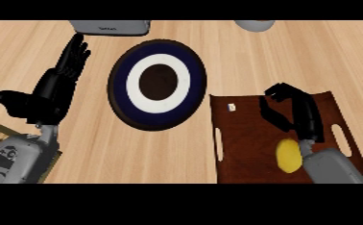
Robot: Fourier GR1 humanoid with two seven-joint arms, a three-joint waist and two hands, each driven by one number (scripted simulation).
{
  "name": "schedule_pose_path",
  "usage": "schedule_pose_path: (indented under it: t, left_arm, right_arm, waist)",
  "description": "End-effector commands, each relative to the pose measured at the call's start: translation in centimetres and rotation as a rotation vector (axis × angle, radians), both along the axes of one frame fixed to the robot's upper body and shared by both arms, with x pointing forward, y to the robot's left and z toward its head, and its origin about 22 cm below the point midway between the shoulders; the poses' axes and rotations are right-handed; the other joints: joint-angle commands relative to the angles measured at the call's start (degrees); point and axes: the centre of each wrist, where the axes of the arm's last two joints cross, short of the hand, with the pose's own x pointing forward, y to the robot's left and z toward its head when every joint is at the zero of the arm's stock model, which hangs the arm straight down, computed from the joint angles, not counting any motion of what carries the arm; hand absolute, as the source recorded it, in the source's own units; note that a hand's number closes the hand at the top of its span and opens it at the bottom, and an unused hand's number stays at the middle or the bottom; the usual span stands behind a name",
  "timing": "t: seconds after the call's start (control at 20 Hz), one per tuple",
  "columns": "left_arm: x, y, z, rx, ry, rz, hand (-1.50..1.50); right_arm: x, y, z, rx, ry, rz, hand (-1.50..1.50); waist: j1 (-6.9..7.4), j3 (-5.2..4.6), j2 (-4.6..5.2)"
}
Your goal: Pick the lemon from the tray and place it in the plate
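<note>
From where I stand, a grey box-shaped appliance (pixel 110 27) at eleven o'clock from the blue-and-white ringed round plate (pixel 122 82) is sliced off by the upper edge, and a pale grey rounded vessel (pixel 255 24) at one o'clock is trimmed the same way. At five o'clock, the yellow oval lemon (pixel 285 154) has its right side tucked behind the grey right forearm (pixel 332 167), and the dark brown handled tray (pixel 245 132) under it runs out of sight at its near end. A small white tag (pixel 232 107) on that tray is too small to make out.
</note>
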Motion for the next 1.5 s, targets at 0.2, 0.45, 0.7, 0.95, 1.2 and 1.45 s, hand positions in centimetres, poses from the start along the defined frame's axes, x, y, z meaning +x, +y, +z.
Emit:
schedule_pose_path:
  t: [0.2, 0.45, 0.7, 0.95, 1.2, 1.45]
  left_arm:
    - [-0.8, 1.6, 0.7, 0.050, 0.006, -0.020, 0.00]
    - [0.1, 0.4, 1.5, 0.036, 0.002, -0.007, 0.00]
    - [0.2, 3.8, 2.8, 0.040, -0.003, 0.040, 0.00]
    - [-0.4, 2.9, 1.2, 0.046, 0.015, 0.033, 0.00]
    - [-0.5, 2.5, 1.6, 0.034, 0.007, 0.015, 0.00]
    - [-0.2, 3.8, 1.7, 0.052, -0.010, 0.024, 0.00]
  right_arm:
    - [-3.5, 11.3, -6.3, 0.086, -0.310, -0.193, -1.50]
    - [-3.3, 11.6, -4.3, -0.011, -0.403, -0.181, -1.50]
    - [-2.9, 8.5, -3.2, -0.207, -0.204, -0.264, -1.50]
    - [-1.7, 7.8, -1.6, -0.325, 0.115, -0.356, -1.50]
    - [-2.2, 9.7, -0.2, -0.447, 0.438, -0.399, -1.50]
    - [-2.2, 12.5, 3.9, -0.447, 0.664, -0.409, -1.50]
  waist:
    - [-0.79, 0.67, -0.48]
    - [-2.28, 0.50, -0.64]
    - [-3.46, 0.21, -1.05]
    - [-3.92, -0.07, -1.34]
    - [-3.09, 0.07, -1.43]
    - [-2.69, 0.35, -0.90]
